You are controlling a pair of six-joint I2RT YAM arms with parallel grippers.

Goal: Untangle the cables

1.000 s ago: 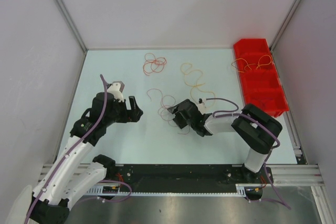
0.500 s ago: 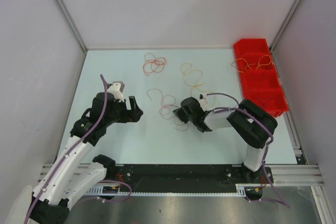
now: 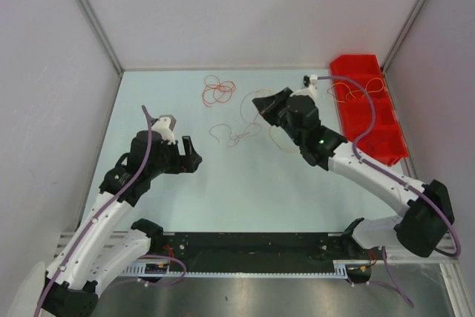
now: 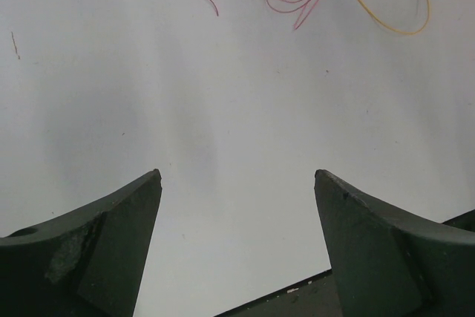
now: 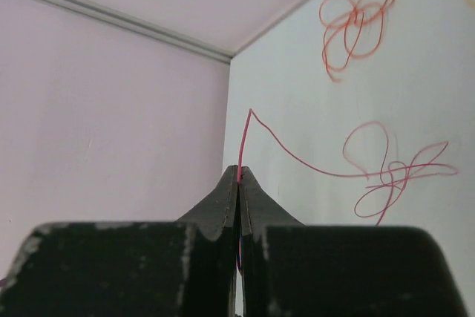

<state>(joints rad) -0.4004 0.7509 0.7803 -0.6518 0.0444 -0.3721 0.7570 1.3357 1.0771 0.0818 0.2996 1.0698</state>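
The right gripper point(image 3: 261, 102), left of the red bin point(image 3: 371, 120), is clamped on the pink cable point(image 3: 237, 137). The left gripper point(image 3: 191, 155), farther left of the bin, gapes wide and holds nothing.

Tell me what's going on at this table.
The right gripper is shut on one end of a pink cable, holding it up while the rest trails to a tangle on the table. The left gripper hangs open over bare table, holding nothing. A red cable bundle lies apart, and more cables sit in the red bin.
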